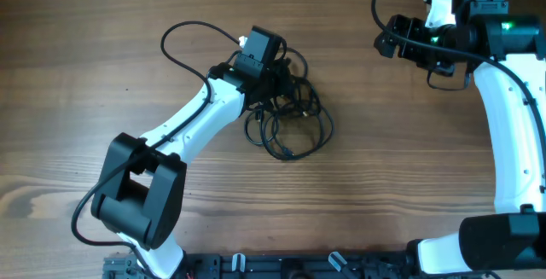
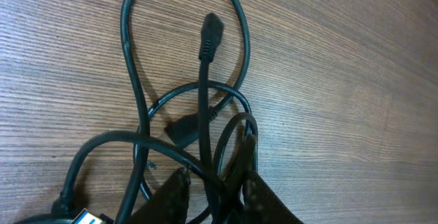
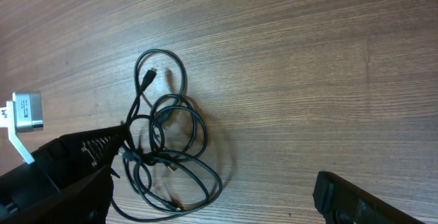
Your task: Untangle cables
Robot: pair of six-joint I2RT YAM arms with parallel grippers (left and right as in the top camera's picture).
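None of the cables point(image 1: 288, 119) look pulled apart from above: they lie in one knotted heap in the middle of the table point(image 1: 409, 159), with the left gripper point(image 1: 275, 90) reaching down onto its top edge and the right gripper point(image 1: 388, 42) well away. From the left wrist, cords run between its fingers point(image 2: 171, 200), which sit near together, but I cannot tell if they pinch. From the right wrist, its jaws gape wide and hold nothing, so all the untangling is left.
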